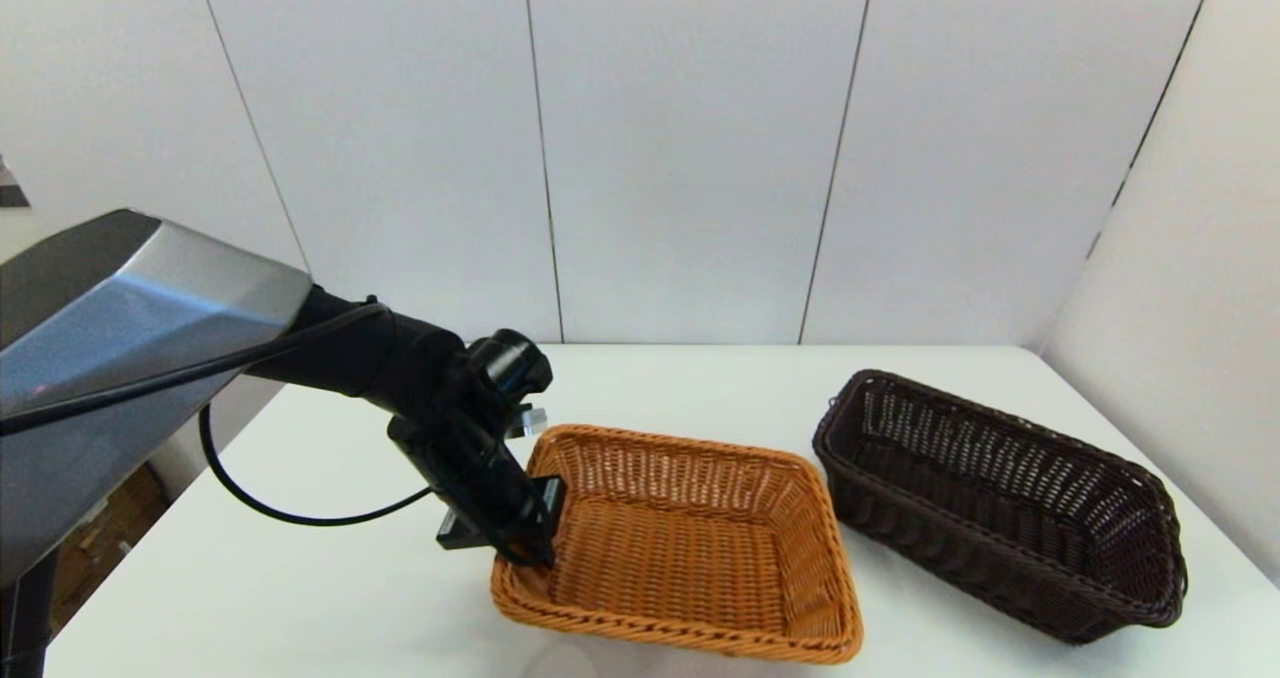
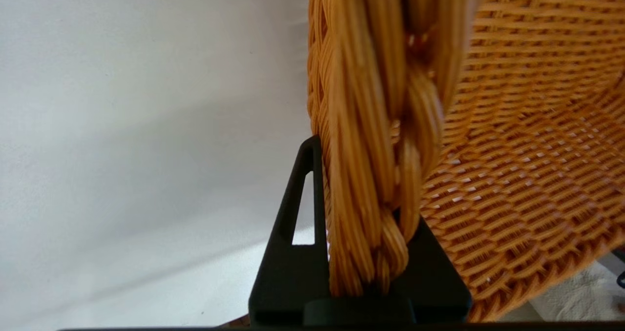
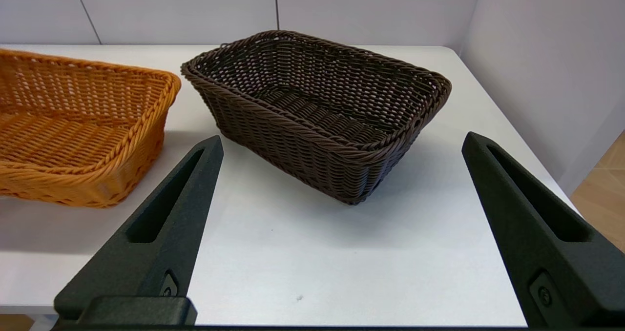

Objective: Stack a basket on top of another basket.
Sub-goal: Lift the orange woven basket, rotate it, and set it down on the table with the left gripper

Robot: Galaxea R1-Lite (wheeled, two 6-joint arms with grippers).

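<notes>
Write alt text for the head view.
The left gripper is clamped on the braided rim of the orange-tan basket on a white table. A dark brown basket sits apart to its right, untouched.

Bright, soft shadows, close-up blur.

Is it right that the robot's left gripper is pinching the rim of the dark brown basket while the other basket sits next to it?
Not quite. The left gripper is pinching the rim of the orange basket, as the left wrist view shows. The dark brown basket sits untouched beside it.
</notes>
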